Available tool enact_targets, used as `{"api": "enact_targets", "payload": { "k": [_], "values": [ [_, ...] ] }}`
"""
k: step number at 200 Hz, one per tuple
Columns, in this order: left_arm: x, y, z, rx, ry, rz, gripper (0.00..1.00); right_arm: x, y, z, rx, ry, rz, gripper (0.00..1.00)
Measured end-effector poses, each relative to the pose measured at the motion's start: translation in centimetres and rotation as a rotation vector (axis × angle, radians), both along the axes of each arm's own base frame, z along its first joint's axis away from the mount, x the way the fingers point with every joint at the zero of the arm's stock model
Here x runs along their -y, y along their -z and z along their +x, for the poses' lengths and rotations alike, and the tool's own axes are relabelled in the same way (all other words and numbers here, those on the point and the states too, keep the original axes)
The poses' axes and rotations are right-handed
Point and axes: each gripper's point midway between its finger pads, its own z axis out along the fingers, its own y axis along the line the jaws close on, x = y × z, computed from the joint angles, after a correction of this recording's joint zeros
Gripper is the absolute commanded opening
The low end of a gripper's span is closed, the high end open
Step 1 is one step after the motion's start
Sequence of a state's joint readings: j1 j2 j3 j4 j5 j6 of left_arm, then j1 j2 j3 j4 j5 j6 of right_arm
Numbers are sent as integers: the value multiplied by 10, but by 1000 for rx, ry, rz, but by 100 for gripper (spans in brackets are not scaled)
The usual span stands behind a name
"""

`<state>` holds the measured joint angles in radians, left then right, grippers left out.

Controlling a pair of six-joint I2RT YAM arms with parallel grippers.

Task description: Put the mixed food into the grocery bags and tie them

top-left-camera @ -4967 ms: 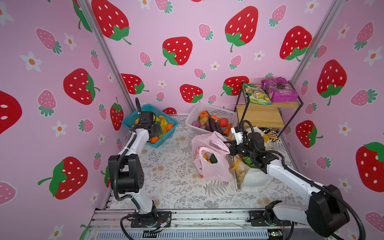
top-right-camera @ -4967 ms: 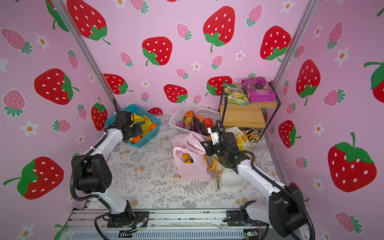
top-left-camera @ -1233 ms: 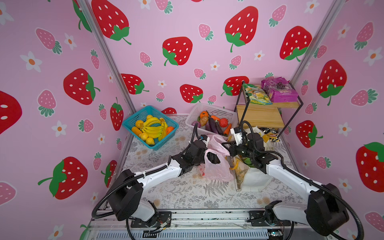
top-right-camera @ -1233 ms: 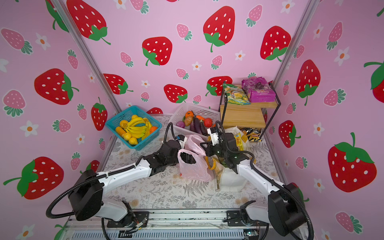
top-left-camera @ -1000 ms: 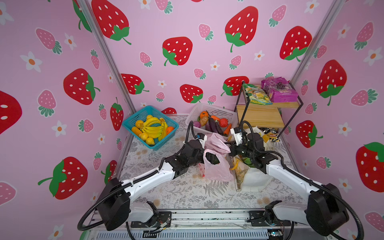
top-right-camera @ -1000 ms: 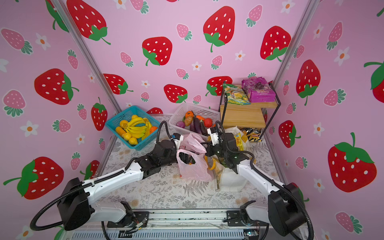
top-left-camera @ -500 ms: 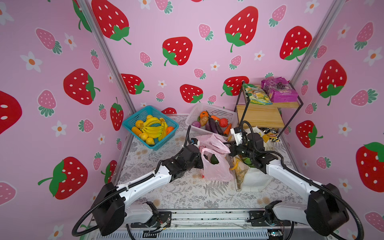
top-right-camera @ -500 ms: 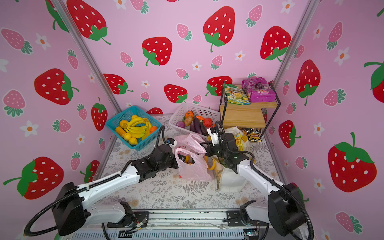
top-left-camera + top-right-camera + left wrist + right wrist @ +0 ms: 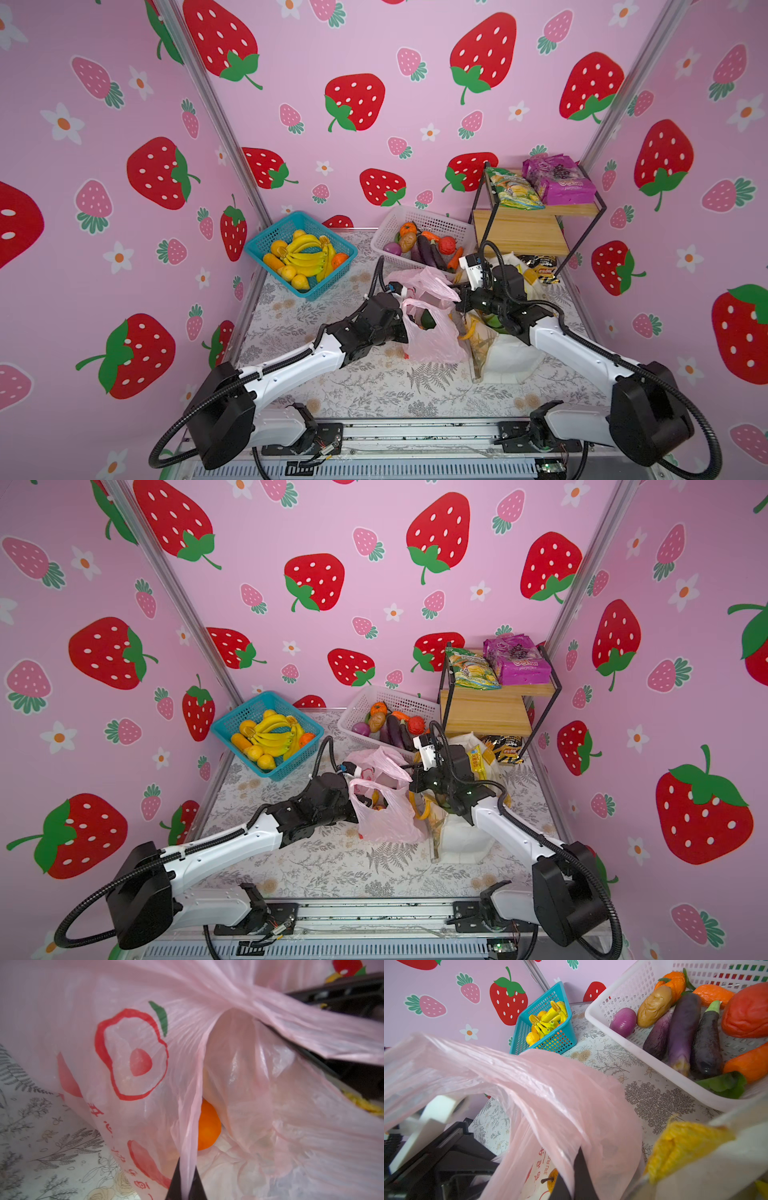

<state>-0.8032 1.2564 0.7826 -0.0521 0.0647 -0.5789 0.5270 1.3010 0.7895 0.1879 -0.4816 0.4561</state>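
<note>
Left gripper [image 9: 186,1169] jaws now pinch pink bag [image 9: 432,345] left handle — open a second ago. Right gripper [image 9: 571,1169] jaws clamp other handle — both loops held, tying likely next.

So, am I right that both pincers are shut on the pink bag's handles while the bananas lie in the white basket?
Not quite. Both top views show the bananas lying in the blue basket; the white basket holds vegetables. The rest stands: the left pincer and the right pincer are each shut on a handle of the pink bag, as the wrist views show.
</note>
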Motion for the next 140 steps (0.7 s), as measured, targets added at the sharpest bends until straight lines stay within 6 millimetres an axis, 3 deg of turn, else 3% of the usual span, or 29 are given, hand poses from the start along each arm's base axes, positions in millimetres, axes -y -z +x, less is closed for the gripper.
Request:
{"api": "enact_targets", "payload": {
  "k": [44, 64, 110, 140],
  "values": [
    [-14, -30, -14, 107, -10, -133, 0, -9, -19, 14, 12, 3, 27, 0],
    [-16, -44, -21, 155, -9, -211, 0, -25, -33, 23, 22, -20, 46, 0],
    [-1, -76, -50, 267, 43, -363, 0, -93, -57, 27, 41, -151, 71, 1],
    [8, -80, -61, 301, 49, -409, 0, -137, -56, 23, 29, -248, 68, 3]
  ]
}}
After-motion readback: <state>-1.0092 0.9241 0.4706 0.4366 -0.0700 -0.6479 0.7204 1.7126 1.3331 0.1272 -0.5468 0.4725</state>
